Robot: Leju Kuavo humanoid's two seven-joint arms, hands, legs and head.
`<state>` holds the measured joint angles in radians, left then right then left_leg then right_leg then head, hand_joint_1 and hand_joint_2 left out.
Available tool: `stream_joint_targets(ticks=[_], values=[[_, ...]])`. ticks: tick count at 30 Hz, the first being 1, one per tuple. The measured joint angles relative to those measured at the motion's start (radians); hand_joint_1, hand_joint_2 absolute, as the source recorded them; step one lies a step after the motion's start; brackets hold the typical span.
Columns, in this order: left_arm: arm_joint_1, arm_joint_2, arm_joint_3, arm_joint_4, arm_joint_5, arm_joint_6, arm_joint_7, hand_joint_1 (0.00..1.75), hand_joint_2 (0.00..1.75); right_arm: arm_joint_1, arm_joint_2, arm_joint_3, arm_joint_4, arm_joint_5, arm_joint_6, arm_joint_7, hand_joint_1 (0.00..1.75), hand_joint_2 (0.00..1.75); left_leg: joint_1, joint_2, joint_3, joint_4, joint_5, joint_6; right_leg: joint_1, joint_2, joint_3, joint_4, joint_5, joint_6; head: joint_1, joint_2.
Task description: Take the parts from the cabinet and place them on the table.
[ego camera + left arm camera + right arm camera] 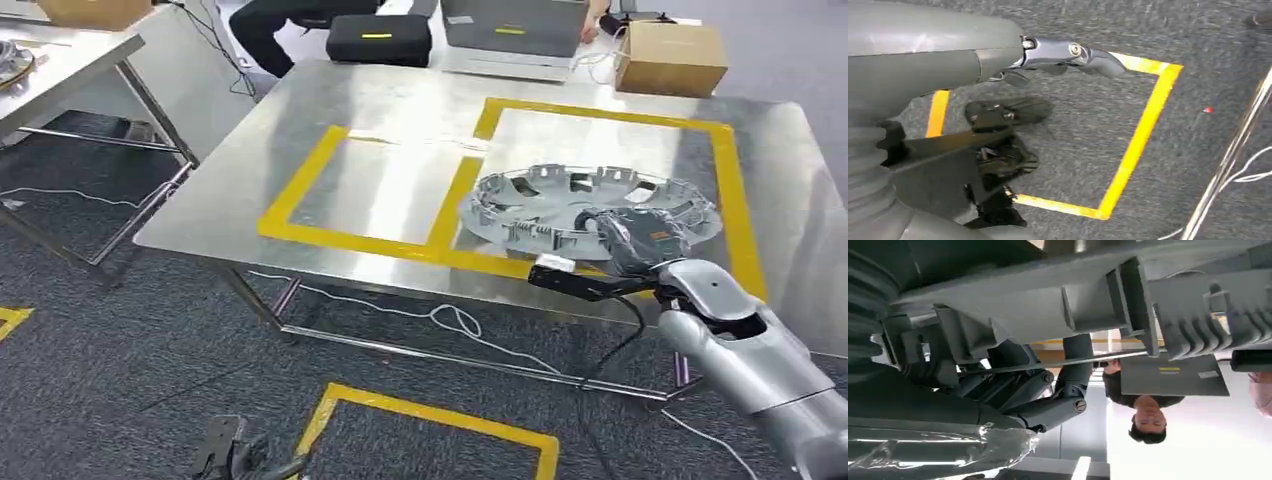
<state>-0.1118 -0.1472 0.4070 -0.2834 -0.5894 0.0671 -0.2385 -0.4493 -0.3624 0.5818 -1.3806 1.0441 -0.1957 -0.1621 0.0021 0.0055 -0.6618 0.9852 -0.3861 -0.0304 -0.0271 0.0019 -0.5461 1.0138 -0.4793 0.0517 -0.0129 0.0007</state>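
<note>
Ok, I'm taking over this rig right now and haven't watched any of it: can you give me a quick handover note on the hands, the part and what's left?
Right hand: at the near rim of the grey wheel cover, fingers around its edge in the wrist view; looks like it grips it.
Left hand: hanging low over the carpet, holding nothing.
Part: the wheel cover lies on the steel table, inside the right yellow tape box.
Done: part brought to the table.
Left: let go and pull the arm back; cabinet not visible, so I can't tell whether more parts remain.
</note>
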Motion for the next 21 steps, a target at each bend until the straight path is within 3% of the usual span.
stream_joint_targets(ticks=[3,4,5,7,8,9,10,11,12,14,16,18,19,20,21], values=[[0.002,0.0,0.0,-0.001,0.0,0.0,0.0,0.0,1.75,-0.001,0.0,0.0,0.0,0.0,0.0,0.0,1.75,1.75,-0.001,-0.007,0.006,0.0,0.001,0.027,0.002,0.0,0.017,-0.019,-0.004,0.021,0.006,0.0],[0.002,0.001,0.0,-0.001,0.0,0.0,0.0,0.0,1.75,-0.002,0.001,-0.001,0.0,0.0,0.0,0.001,1.75,1.75,0.0,-0.01,0.021,-0.001,0.001,0.035,-0.002,-0.003,0.024,-0.023,-0.013,0.028,0.007,0.0],[0.001,0.0,0.0,-0.001,0.0,0.001,0.0,0.0,1.75,-0.004,0.001,0.0,0.0,0.0,0.0,0.0,1.75,1.75,0.0,-0.012,0.03,-0.003,-0.005,0.042,-0.003,-0.004,0.011,0.009,-0.022,0.027,0.01,0.0],[-0.002,0.001,0.0,-0.001,0.0,0.0,0.0,0.0,1.75,-0.005,0.001,0.0,0.0,-0.001,0.0,0.0,1.75,1.75,-0.003,-0.015,0.042,-0.003,-0.016,0.05,0.005,-0.003,-0.076,0.161,-0.063,0.022,0.014,0.0],[-0.001,0.001,0.0,-0.001,0.0,0.0,0.0,0.0,1.75,-0.001,0.001,0.0,0.001,-0.001,0.0,0.0,1.75,1.75,-0.005,-0.017,0.047,-0.002,-0.024,0.053,0.009,-0.002,-0.13,0.241,-0.097,0.02,0.016,0.0],[0.002,0.001,0.0,-0.001,0.0,0.0,0.0,0.0,1.75,0.004,0.001,0.001,0.003,-0.002,0.0,0.0,1.75,1.75,-0.007,-0.021,0.056,-0.002,-0.032,0.055,0.011,-0.001,-0.173,0.292,-0.123,0.019,0.016,0.0],[0.005,0.001,0.0,-0.001,0.0,0.0,0.0,0.0,1.75,0.007,0.001,0.001,0.004,-0.003,0.0,0.0,1.75,1.75,-0.009,-0.023,0.066,-0.002,-0.041,0.055,0.013,-0.001,-0.193,0.295,-0.12,0.017,0.016,0.0],[0.006,0.001,0.0,-0.001,0.0,0.001,0.0,0.0,1.75,0.009,0.001,0.0,0.005,-0.005,0.0,0.002,1.75,1.75,-0.011,-0.026,0.081,-0.002,-0.051,0.056,0.015,-0.001,-0.191,0.257,-0.093,0.013,0.016,0.0],[0.007,0.001,0.0,-0.001,0.0,0.001,0.0,0.0,1.75,0.01,0.0,0.0,0.005,-0.007,0.0,0.004,1.75,1.75,-0.012,-0.028,0.098,-0.002,-0.063,0.055,0.016,-0.001,-0.172,0.19,-0.045,0.009,0.017,0.0],[0.006,0.001,0.0,-0.001,0.0,0.001,0.0,0.0,1.75,0.012,0.0,-0.006,0.006,-0.014,-0.001,0.013,1.75,1.75,-0.015,-0.03,0.125,-0.003,-0.087,0.05,0.019,-0.001,-0.126,0.021,0.107,0.0,0.017,0.0],[0.003,0.002,0.001,-0.001,0.002,0.002,0.0,0.0,1.75,0.016,0.001,-0.015,0.008,-0.014,-0.001,0.034,1.75,1.75,-0.019,-0.034,0.13,-0.003,-0.099,0.04,0.024,0.001,-0.115,0.0,0.091,-0.008,0.017,0.0],[0.006,0.002,0.001,-0.001,0.005,0.008,0.0,0.0,1.75,0.025,0.002,-0.032,0.008,-0.004,-0.001,0.078,1.75,1.75,-0.018,-0.033,0.139,-0.003,-0.1,0.033,0.026,0.001,-0.115,-0.002,0.097,-0.017,0.017,0.0],[0.007,0.002,0.001,-0.001,0.006,0.015,0.0,0.0,1.75,0.027,0.003,-0.044,0.008,0.002,-0.003,0.101,1.75,1.75,-0.02,-0.034,0.137,0.001,-0.102,0.029,0.017,0.001,-0.105,-0.004,0.1,-0.022,0.016,0.0],[0.007,0.003,0.002,-0.002,0.008,0.017,0.0,0.0,1.75,0.033,0.005,-0.057,0.007,0.006,-0.007,0.123,1.75,1.75,-0.021,-0.028,0.122,0.031,-0.1,0.022,0.017,0.002,-0.098,-0.01,0.099,-0.025,0.017,0.0],[0.006,0.002,0.002,-0.002,0.016,0.02,0.0,0.0,1.75,0.048,0.007,-0.074,0.003,0.014,-0.027,0.172,1.75,1.75,-0.018,-0.025,0.081,0.098,-0.108,0.013,0.015,-0.001,-0.093,-0.011,0.096,-0.03,0.009,0.0]])
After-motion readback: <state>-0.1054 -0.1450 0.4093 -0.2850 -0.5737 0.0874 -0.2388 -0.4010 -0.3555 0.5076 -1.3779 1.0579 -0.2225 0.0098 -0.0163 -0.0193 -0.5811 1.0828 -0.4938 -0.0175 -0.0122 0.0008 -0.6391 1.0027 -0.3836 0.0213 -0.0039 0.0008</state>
